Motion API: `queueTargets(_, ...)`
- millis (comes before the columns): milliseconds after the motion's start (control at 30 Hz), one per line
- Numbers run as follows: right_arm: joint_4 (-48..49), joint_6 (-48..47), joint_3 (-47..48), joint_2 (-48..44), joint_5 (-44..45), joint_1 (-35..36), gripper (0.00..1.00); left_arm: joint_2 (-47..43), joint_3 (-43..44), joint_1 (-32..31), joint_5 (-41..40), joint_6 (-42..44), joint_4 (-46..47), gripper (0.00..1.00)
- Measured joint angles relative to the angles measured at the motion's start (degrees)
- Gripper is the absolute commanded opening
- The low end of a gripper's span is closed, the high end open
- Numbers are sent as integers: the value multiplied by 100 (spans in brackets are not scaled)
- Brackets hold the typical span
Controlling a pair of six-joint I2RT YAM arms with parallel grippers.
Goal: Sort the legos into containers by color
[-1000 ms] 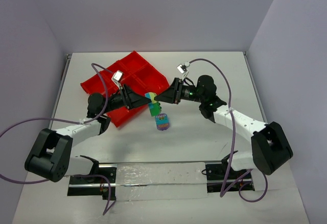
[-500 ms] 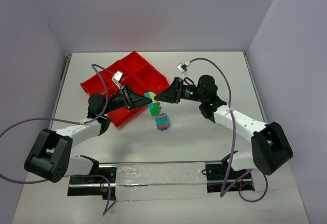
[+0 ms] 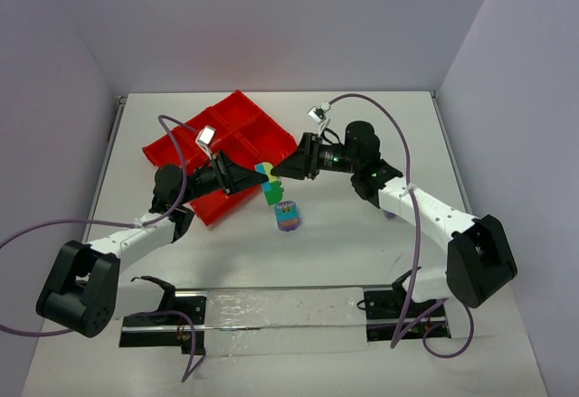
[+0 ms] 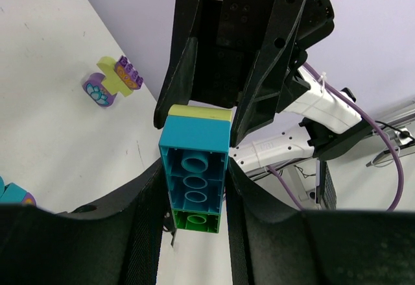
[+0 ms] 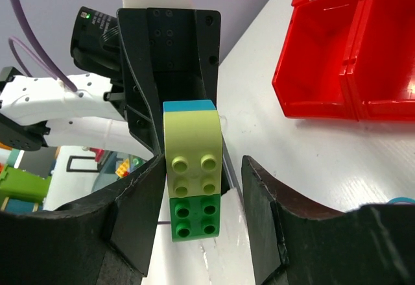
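Note:
My left gripper (image 3: 258,177) is shut on a clump of legos (image 3: 269,184): a teal brick, a green one and a yellow-green one. It holds the clump above the table just right of the red tray (image 3: 194,148). In the left wrist view the teal and green bricks (image 4: 194,181) sit between my fingers. My right gripper (image 3: 276,173) faces it, open, with its jaws either side of the yellow-green and green bricks (image 5: 193,168). One jaw is at the brick's side and the other stands clear of it.
A purple and teal clump (image 3: 288,216) lies on the table below the held one. A purple and yellow-green clump (image 4: 110,84) lies farther off in the left wrist view. The tray's compartments (image 5: 337,58) show no bricks in the right wrist view.
My right arm has moved its gripper slightly left around the held clump. The left gripper still holds the clump in about the same place.

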Motion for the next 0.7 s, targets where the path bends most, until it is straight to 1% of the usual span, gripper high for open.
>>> queueTargets(167, -78, -71, 141, 175, -134, 45, 56, 30, -1, -1, 10, 12, -32, 0)
queueTargets(233, -77, -78, 190, 251, -226, 56, 52, 30, -1, -3, 21, 22, -44, 0)
queueTargets(267, -78, -78, 207, 278, -268, 59, 47, 28, -2, -4, 30, 30, -52, 0)
queueTargets(367, -81, -74, 246, 331, -389, 73, 9, 23, 0, -3, 52, 82, -150, 0)
queueTargets(400, -87, -67, 255, 341, -410, 75, 8, 18, 0, -2, 65, 96, -160, 0)
queueTargets(433, -81, -73, 259, 348, -427, 70, 0, 15, 0, -4, 66, 98, -173, 0)
queueTargets(700, -237, -110, 227, 273, -282, 10, 0, -199, 0, -32, -52, 369, -605, 0)
